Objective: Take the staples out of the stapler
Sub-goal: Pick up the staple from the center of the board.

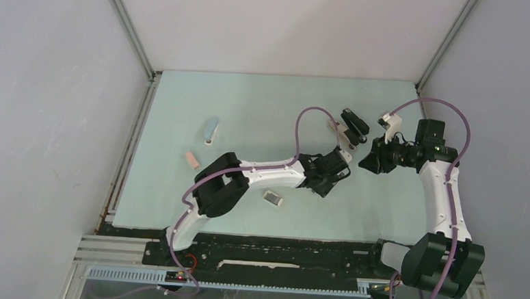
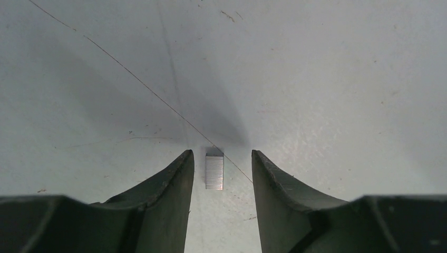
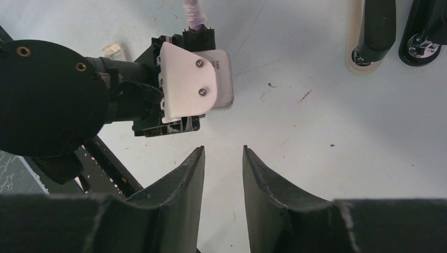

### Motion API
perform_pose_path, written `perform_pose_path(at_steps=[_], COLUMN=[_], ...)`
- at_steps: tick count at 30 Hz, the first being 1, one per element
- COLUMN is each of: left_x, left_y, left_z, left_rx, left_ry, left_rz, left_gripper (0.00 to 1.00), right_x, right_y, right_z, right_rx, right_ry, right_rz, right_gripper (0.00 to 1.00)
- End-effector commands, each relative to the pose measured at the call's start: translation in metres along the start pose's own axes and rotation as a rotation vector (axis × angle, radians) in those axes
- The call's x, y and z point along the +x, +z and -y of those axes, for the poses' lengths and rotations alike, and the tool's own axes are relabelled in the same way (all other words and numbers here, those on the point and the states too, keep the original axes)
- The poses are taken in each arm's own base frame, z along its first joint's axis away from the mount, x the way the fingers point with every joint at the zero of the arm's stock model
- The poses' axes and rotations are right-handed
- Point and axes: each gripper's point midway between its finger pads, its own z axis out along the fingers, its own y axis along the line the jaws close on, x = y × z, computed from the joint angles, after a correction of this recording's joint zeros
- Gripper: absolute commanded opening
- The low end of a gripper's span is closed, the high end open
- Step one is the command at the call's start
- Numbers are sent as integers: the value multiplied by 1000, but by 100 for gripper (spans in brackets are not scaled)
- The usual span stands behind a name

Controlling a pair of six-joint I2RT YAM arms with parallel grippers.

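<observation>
Staples (image 2: 214, 173), one short silvery strip, lie on the counter (image 2: 327, 79) squarely between the left end effector's (image 2: 221, 155) half-spread fingers, touching neither, long axis parallel to them. Right end effector (image 3: 223, 150) hangs narrow, empty, farther off.

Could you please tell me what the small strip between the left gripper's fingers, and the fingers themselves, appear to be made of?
The staples: most likely metal, silvery-grey with a dull sheen and fine parallel lines, like staples joined in a row. The fingers of the left gripper: matte black with slightly rough edges, probably plastic or rubbery, though the look leaves that open.
</observation>
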Motion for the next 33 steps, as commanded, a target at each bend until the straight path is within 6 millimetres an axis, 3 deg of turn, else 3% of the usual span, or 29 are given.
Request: perform_pose_path(at_steps=[1,7,19,26,33], left_x=[-11,-6,2,5,-6], left_y=[-3,2,4,-3,-22], left_z=[2,-1,-4,-12,-15], left_rx=[-1,-9,1,-35,-36], left_ry=[18,12,-3,-8,-32], left_rz=[2,-21,-55,-56,0], left_gripper=[49,46,32,22,14], right_x=[-8,-8,-8,-9,-9], right_y=[-3,-2,-3,-4,-4], right_z=[-2,-3,-4,-5,-6], right_rx=[-16,-23,-28,-32,-39], right_ry=[-13,-10,-9,-9,-10], right_rz=[24,24,30,33,36], right_gripper=[41,41,41,41,41])
